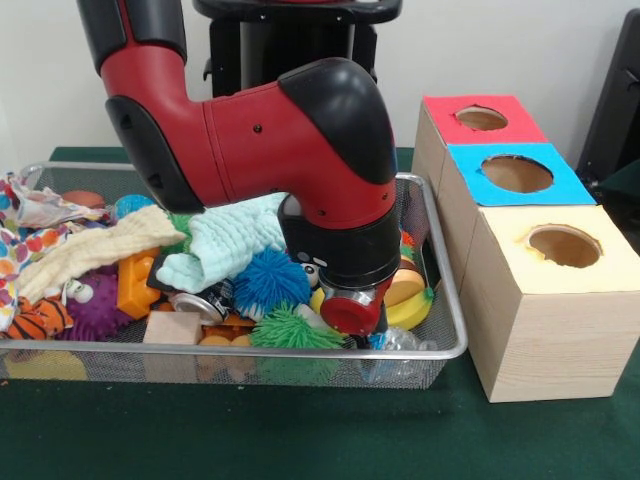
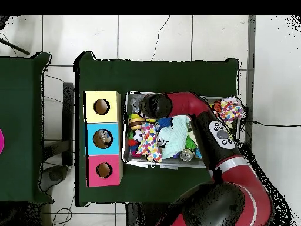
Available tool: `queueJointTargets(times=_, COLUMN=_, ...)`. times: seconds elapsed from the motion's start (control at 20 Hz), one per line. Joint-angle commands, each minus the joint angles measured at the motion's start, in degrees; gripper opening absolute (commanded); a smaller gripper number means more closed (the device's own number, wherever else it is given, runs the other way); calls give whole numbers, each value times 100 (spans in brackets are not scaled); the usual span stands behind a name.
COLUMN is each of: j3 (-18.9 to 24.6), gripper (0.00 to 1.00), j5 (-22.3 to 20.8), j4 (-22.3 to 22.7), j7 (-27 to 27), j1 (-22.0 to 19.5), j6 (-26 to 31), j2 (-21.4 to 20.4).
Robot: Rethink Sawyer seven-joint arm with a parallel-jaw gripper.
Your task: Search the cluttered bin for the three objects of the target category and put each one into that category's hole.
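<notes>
A wire mesh bin [image 1: 452,330] on the green table holds a heap of toys and cloths. My arm reaches down into its right part, and the gripper [image 1: 352,312] is buried among the objects, its state hidden. Beside it lie a blue spiky ball [image 1: 272,281], a green spiky ball [image 1: 290,330], a drinks can [image 1: 195,305] and a yellow piece [image 1: 410,295]. A mint cloth [image 1: 225,240] drapes against the arm. Right of the bin stand three boxes with round holes: red [image 1: 480,118], blue [image 1: 515,173] and yellow [image 1: 565,245]. From overhead the arm's head [image 2: 154,106] is beside the bin [image 2: 126,159] corner nearest the yellow box [image 2: 101,106].
The bin's left part holds a cream cloth [image 1: 90,250], a patterned cloth [image 1: 25,225], a purple spiky ball [image 1: 95,305], an orange block [image 1: 137,283], a wooden block [image 1: 172,328] and a striped toy [image 1: 40,318]. Something small shows inside the blue box's hole [image 2: 103,138].
</notes>
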Motion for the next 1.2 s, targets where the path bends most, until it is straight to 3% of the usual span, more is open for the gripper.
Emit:
queueJointTargets(times=0.05, j3=-397, gripper=100, j5=-268, j4=-414, j7=592, j1=112, j6=-597, j2=493)
queueJointTargets(times=0.45, j3=-399, gripper=100, j5=-285, j4=-365, j7=620, j1=95, j6=-680, j2=503)
queueJointTargets(times=0.7, j3=-461, gripper=100, j5=-122, j4=76, j7=972, j1=190, j6=-460, j2=-62)
queueJointTargets(times=1.2, j3=-655, gripper=100, j5=-47, j4=108, j7=1261, j1=665, j6=-444, j2=-335)
